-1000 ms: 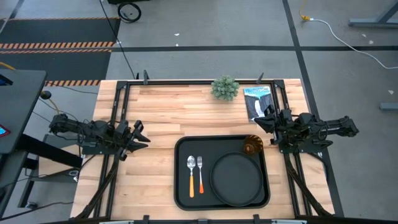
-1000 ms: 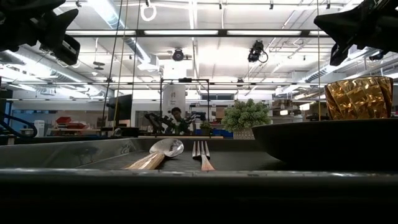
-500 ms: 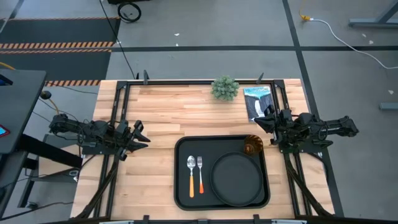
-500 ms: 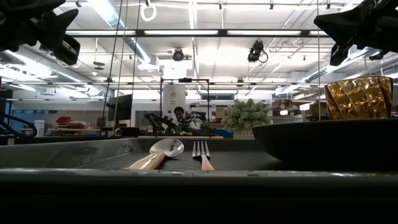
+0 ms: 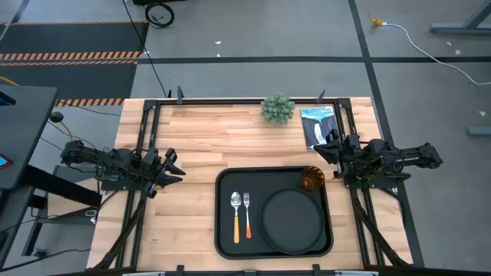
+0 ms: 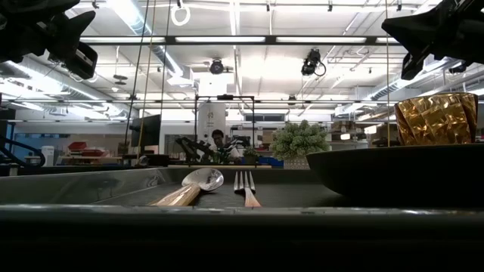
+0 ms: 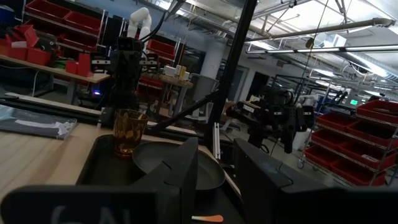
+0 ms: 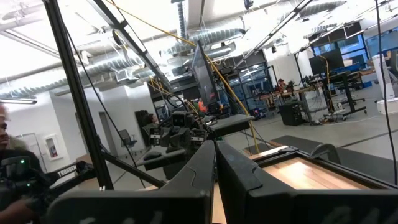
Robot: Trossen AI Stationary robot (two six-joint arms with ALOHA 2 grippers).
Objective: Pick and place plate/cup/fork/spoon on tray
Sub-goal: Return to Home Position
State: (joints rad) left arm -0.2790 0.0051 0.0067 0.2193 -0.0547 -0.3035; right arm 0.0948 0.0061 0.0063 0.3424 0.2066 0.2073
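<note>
All four pieces already lay on the tray [image 5: 224, 230], which sat at the near middle of the table [image 5: 199, 138]. The plate [image 5: 292, 221] filled the tray's right half. The cup [image 5: 311, 179] stood upright at the far right corner, just beyond the plate's rim. The spoon [image 5: 236, 216] and the fork [image 5: 248, 215] lay side by side in the left half, spoon to the left, metal ends toward the far side, orange handles toward the near edge, so their long axes ran near to far.

The left gripper [image 5: 170, 168] hung off the tray's left side, apart from it, fingers parted a moderate way and holding nothing; its wrist view showed a clear gap between the two fingers [image 7: 180, 177]. The right gripper [image 5: 328, 150] hung just past the tray's far right corner, above and to the right of the cup, with its fingers [image 8: 202, 171] drawn nearly together and nothing between them.

Judgement: the placing looked complete. If any piece needed a nudge, the cup was nearest the right gripper, and the cutlery lay on the left arm's side. A small plant [image 5: 277, 108] and a booklet [image 5: 317, 123] sat at the far edge.
</note>
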